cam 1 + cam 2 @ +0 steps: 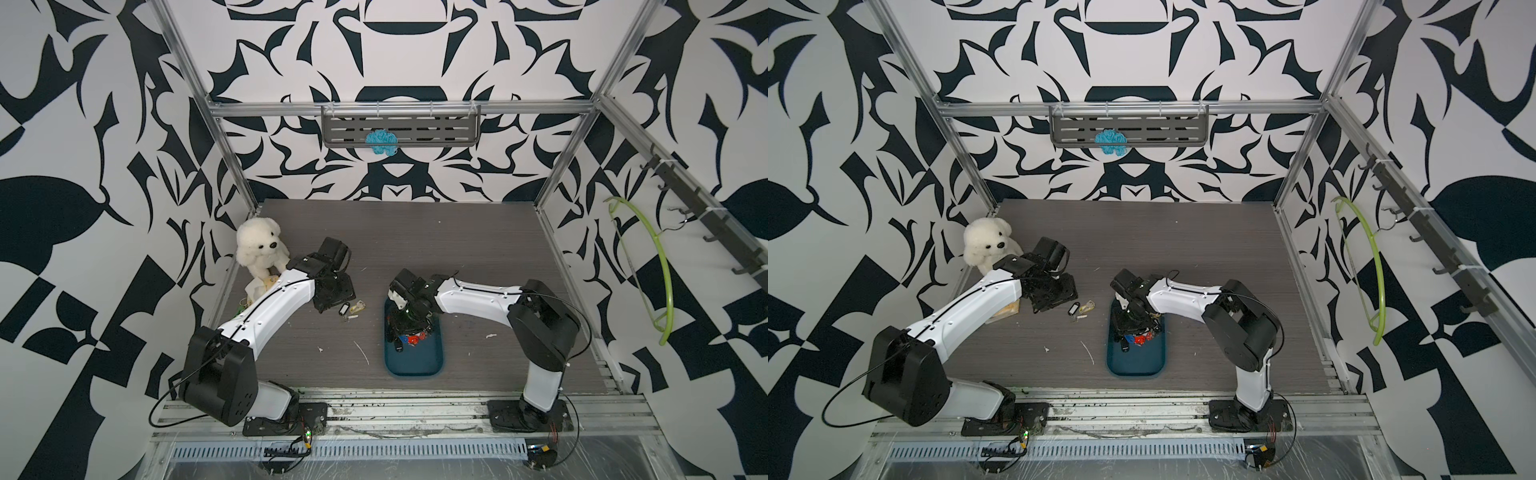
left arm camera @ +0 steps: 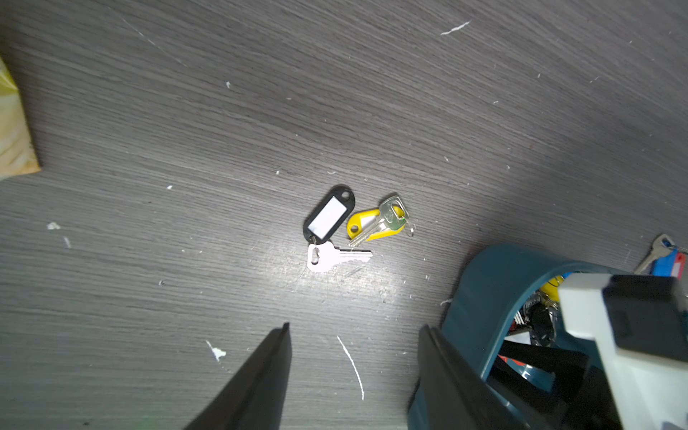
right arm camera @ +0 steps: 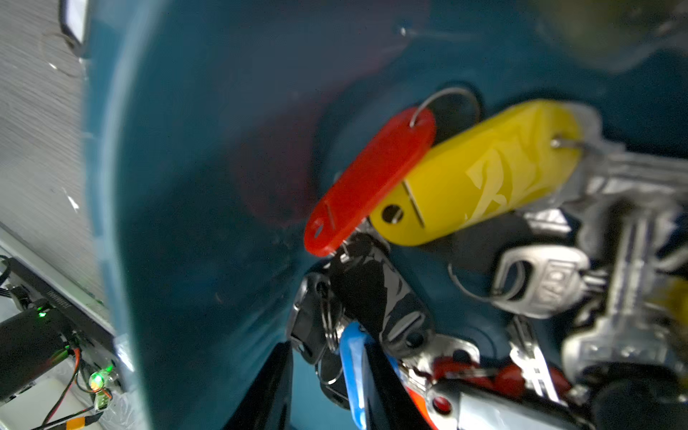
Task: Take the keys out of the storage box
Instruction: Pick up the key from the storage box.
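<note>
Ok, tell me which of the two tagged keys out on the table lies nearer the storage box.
The yellow-tagged key: it lies on the side of the black-tagged key that faces the storage box.

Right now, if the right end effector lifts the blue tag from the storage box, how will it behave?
Probably floppy: the blue tag seems to hang on a thin ring, so its key would dangle. Likely to snag: the keys lie tangled in one heap, so neighbours may drag along. Its smooth plastic might slip.
</note>
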Robot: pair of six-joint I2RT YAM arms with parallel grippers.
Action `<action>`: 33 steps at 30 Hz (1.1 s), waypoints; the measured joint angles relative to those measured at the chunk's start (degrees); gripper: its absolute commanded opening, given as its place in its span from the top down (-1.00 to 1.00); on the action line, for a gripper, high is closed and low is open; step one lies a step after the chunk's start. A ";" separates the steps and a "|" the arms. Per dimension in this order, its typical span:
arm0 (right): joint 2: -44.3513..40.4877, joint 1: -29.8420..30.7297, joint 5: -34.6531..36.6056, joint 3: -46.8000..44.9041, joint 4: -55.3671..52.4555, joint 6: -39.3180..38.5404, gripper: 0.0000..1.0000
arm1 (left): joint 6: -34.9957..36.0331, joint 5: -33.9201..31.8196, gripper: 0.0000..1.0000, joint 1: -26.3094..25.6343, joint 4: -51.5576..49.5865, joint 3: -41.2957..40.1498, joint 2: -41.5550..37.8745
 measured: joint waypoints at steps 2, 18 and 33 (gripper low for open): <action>0.04 0.00 0.00 0.20 0.11 0.00 0.33 | -0.04 0.26 -0.23 0.00 0.02 -0.13 0.00; 1.79 0.00 0.11 1.84 0.81 -0.04 0.64 | -0.07 1.29 -0.23 0.00 0.50 -0.48 0.52; -0.90 0.00 2.10 1.84 -1.49 -0.37 1.00 | -0.07 1.60 -0.23 0.00 0.72 -1.27 0.57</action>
